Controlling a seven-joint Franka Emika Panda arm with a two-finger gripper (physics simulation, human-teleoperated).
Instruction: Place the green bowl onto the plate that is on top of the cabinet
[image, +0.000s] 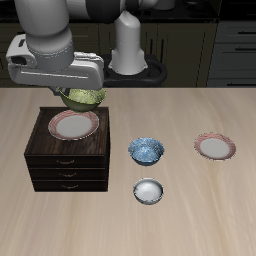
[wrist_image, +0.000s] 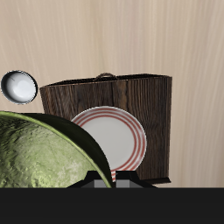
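Observation:
My gripper (image: 82, 93) is shut on the green bowl (image: 84, 98) and holds it in the air just above the back edge of the cabinet (image: 68, 152). In the wrist view the green bowl (wrist_image: 39, 156) fills the near field, tilted, with its mottled inside showing. The plate (image: 73, 124) with the pinkish-red rim lies on top of the cabinet, below and slightly in front of the bowl; it also shows in the wrist view (wrist_image: 114, 138). The cabinet's dark top (wrist_image: 149, 96) shows there around the plate.
A blue-and-white patterned bowl (image: 147, 151) and a plain white-grey bowl (image: 148, 190) stand on the table beside the cabinet. A second alike plate (image: 215, 147) lies farther along the table. The white-grey bowl also shows in the wrist view (wrist_image: 18, 86).

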